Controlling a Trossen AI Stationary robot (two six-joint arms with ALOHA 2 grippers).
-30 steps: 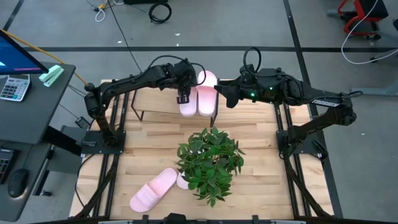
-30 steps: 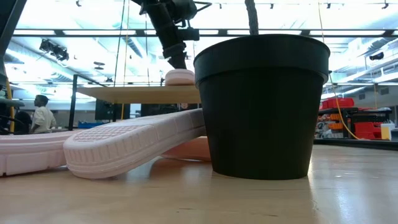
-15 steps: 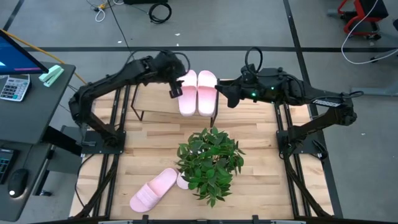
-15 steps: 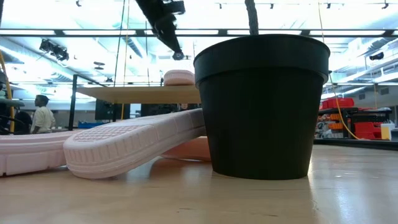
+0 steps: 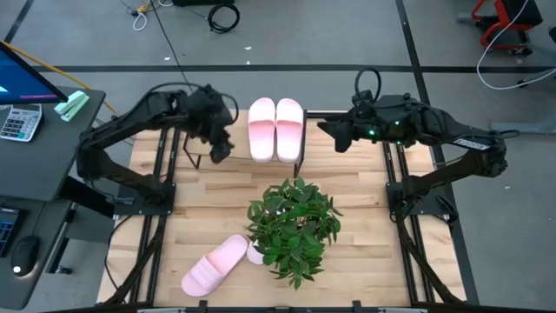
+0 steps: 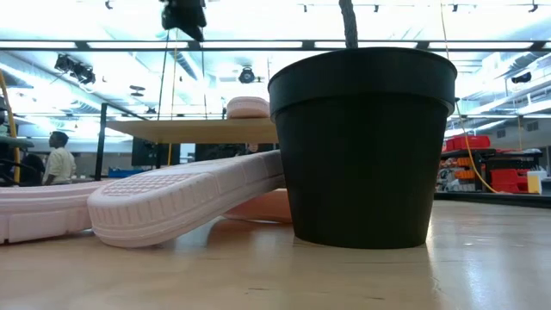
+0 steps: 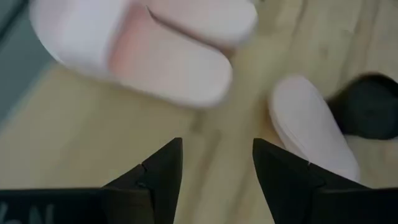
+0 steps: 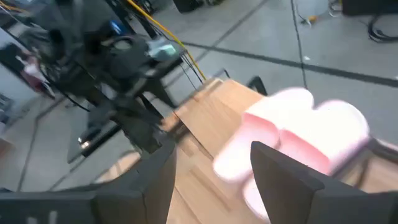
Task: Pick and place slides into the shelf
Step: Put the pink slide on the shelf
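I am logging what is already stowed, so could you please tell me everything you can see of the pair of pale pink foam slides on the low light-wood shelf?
The pair of pale pink foam slides lies side by side, touching, soles down on the right end of the low light-wood shelf. Each has a wide strap and a darker pink footbed showing. They point the same way, lengthwise across the board, overhanging its far edge. Neither gripper touches them: the left gripper hangs open to their left, the right gripper open to their right. From table height only one rounded end shows.

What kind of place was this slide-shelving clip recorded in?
Most likely a robotics lab or workshop hall. The slatted table stands on a bare concrete floor strewn with cables, a desk with a monitor sits beside it, and the low view shows an open ceiling with strip lights and a person in the background.
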